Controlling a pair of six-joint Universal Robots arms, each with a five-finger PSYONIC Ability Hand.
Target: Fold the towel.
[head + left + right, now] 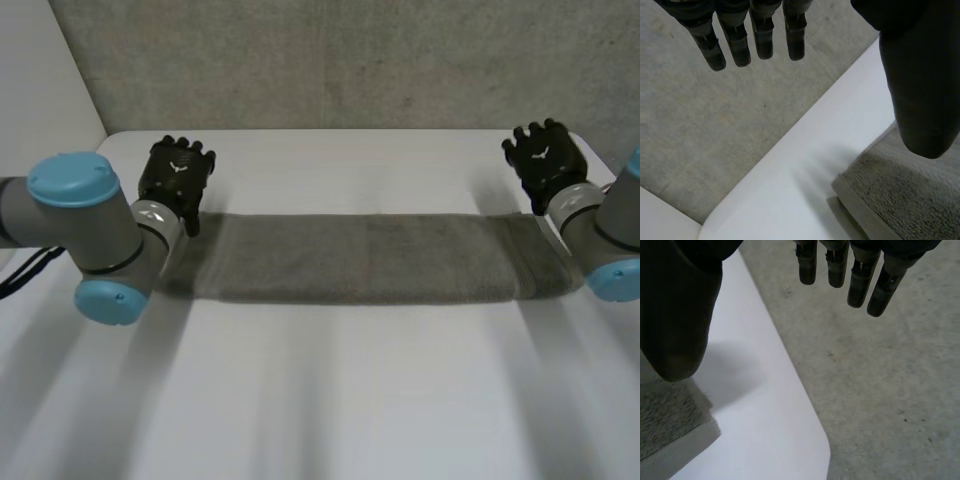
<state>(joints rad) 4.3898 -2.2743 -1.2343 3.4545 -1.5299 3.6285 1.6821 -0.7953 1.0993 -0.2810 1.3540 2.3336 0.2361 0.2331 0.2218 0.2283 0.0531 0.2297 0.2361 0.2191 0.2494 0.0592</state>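
Long towel (pixel 360 258) spans between the hands, each short end below a thumb. Left hand (pixel 176 175) and right hand (pixel 545 158): fingers straight, empty. Suggest pinching both ends level before folding.

Towel (pixel 360 258) on table (pixel 350 400), between left hand (pixel 177 172), right hand (pixel 543 152).
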